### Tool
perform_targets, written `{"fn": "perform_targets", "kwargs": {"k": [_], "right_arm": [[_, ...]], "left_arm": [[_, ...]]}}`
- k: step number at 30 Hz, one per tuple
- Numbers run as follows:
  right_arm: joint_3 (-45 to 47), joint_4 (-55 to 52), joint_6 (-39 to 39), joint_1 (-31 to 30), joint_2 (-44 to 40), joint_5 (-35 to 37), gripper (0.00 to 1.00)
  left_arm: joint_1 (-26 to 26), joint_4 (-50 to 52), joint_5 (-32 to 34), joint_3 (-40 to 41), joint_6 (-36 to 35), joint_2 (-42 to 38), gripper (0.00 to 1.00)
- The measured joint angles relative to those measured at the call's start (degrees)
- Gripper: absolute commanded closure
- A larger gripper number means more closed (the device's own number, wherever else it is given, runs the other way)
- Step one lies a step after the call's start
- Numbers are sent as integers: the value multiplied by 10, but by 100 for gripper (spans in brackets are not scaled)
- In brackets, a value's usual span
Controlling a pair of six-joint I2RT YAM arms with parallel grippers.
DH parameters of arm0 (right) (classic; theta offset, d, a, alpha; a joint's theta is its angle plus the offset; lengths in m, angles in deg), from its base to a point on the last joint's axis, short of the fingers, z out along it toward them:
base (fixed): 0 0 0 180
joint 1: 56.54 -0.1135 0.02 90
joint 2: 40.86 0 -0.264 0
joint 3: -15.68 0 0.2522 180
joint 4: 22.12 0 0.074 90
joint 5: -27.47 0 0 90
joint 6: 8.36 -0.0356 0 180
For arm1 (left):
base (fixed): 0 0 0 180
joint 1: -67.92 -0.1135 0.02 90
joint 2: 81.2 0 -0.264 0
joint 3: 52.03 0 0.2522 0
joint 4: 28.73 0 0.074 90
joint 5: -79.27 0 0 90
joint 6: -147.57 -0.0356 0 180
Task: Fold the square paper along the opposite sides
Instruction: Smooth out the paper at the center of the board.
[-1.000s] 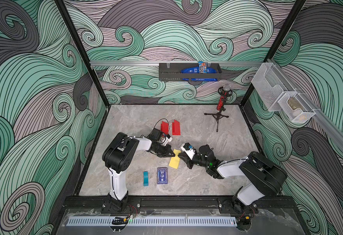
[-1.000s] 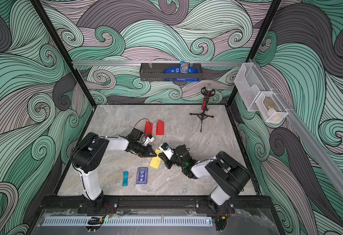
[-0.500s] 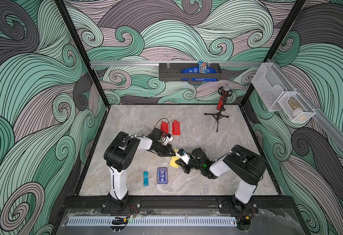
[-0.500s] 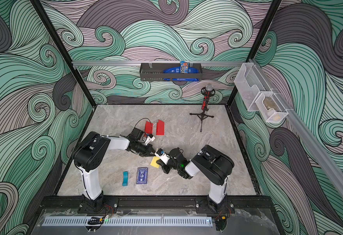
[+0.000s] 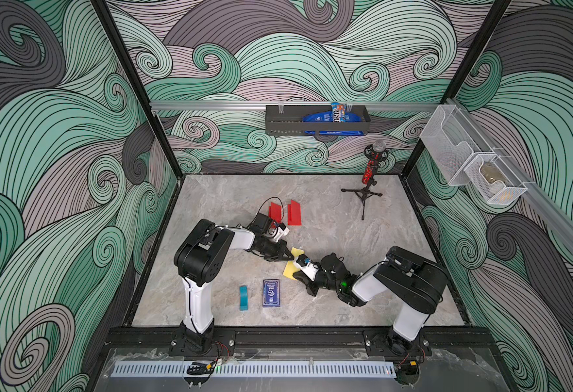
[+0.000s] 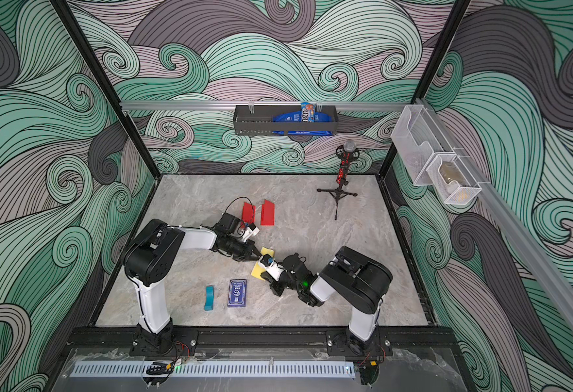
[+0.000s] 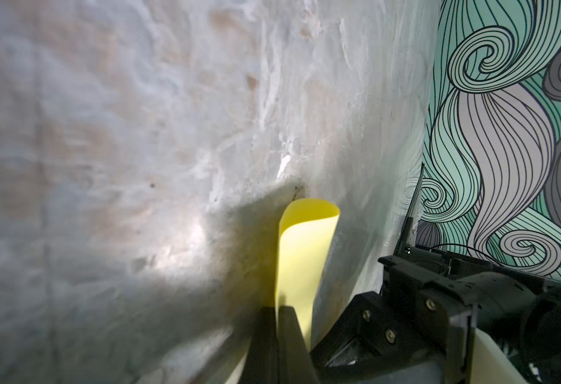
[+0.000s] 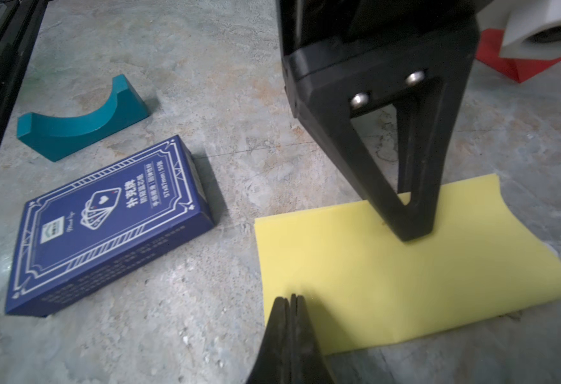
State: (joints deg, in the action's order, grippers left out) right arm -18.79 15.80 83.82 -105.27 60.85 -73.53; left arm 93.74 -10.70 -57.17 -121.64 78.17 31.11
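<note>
The yellow square paper (image 8: 388,276) lies doubled over on the marble table (image 5: 329,237), with a rounded bend along one side. Both top views show it (image 5: 297,252) (image 6: 267,252) between the two arms. My left gripper (image 7: 278,307) is shut on the paper's (image 7: 300,239) free edges, and the sheet curls into a loop ahead of it. Its fingers (image 8: 412,229) come down on the far edge in the right wrist view. My right gripper (image 8: 289,297) is shut, with its tips resting on top of the paper near a corner. Nothing shows between its fingers.
A blue playing-card box (image 5: 271,293) and a teal curved block (image 5: 243,297) lie near the front, left of the paper. Two red folded pieces (image 5: 294,212) stand behind the left wrist. A microphone on a tripod (image 5: 366,190) stands back right. A black wall basket (image 5: 315,125) hangs behind.
The right arm has drawn in, its elbow lifting, and its gripper has come forward and down onto the paper and closed fully. The left gripper holds its place on the paper.
</note>
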Motion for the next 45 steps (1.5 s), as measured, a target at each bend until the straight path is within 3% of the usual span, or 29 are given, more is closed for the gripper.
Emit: {"fn": "perform_targets", "kwargs": {"k": [6,10,13,16,23,31,45], "right_arm": [[21,2,-26,-41,-20,15,100],[45,-45,-31,-48,-75,15,100],[69,-65,-34,-17,-148,12,100],[70,-16,-43,44,-185,8,100],[-64,17,-29,84,-37,-27,100],[-95,21,-26,129,79,-52,100],[-108,47,-43,158,111,-44,100]], "left_arm": [[0,4,2,-4,0,1,100],[-2,3,5,-3,6,1,100],[-2,0,10,1,11,-3,100],[-2,1,18,4,15,-8,100],[-2,4,19,3,17,-8,100],[-2,5,19,3,18,-8,100],[-2,9,21,1,18,-8,100]]}}
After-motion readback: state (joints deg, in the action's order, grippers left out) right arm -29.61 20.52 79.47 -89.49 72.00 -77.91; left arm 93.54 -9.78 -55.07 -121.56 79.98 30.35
